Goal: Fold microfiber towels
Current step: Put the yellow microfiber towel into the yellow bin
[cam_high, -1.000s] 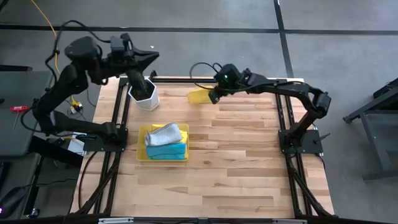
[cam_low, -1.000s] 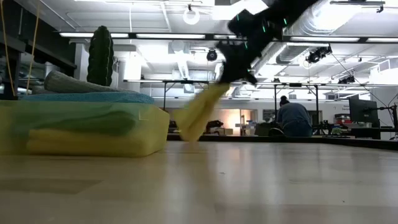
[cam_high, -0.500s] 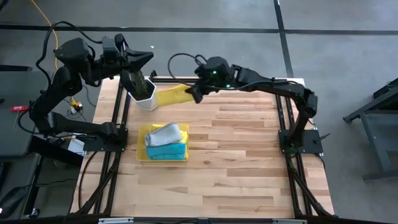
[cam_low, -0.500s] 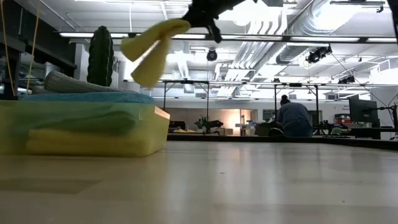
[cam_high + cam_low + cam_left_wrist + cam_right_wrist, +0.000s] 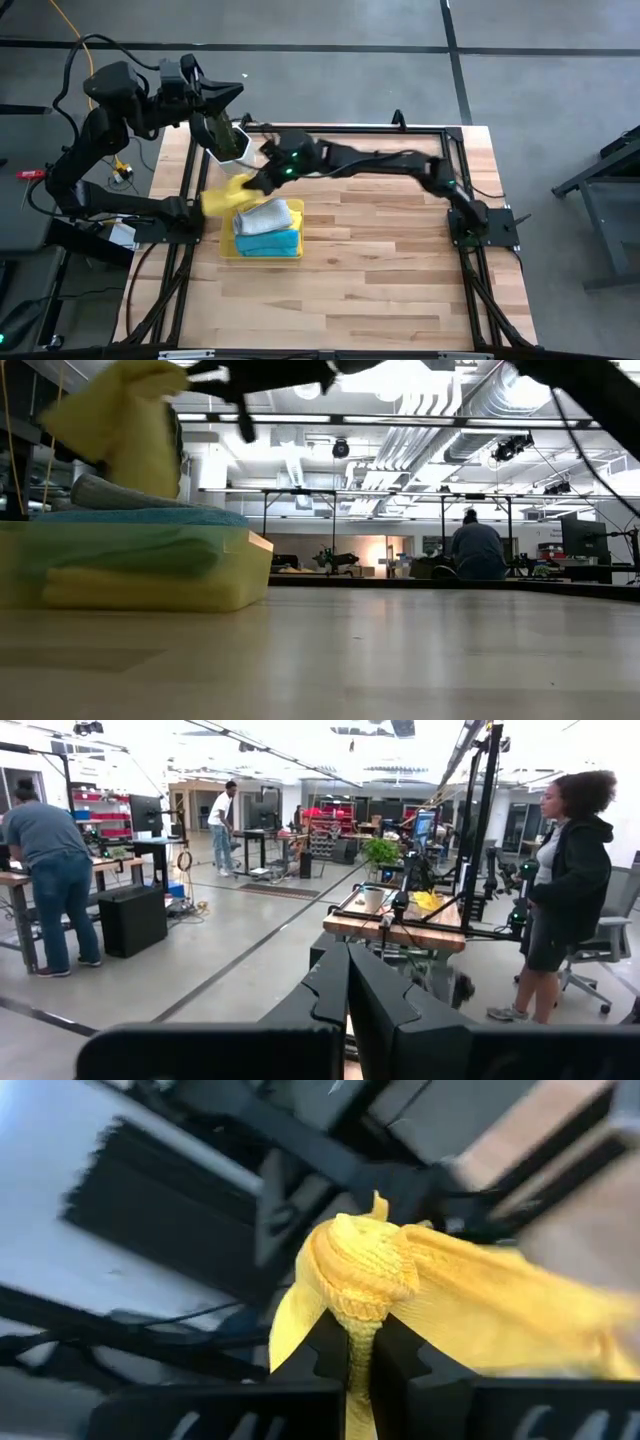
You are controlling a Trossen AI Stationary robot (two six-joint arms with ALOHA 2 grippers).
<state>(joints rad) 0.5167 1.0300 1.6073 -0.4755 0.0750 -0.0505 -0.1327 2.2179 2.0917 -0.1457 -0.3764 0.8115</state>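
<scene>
Right wrist | right claw clamps yellow towel | elsewhere blurred

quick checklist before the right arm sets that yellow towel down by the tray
1. Grip: right gripper is shut on the yellow towel, cloth bunched above the fingers - ok.
2. Towel off the table: it hangs in the air by the tray's left end - ok.
3. Yellow tray: already holds a grey towel on a turquoise towel; room for another - cannot tell.
4. Left gripper: shut, raised at the table's far left corner, holding nothing - ok.
5. White pot sits close to the right arm - cannot tell if there is clearance.
</scene>
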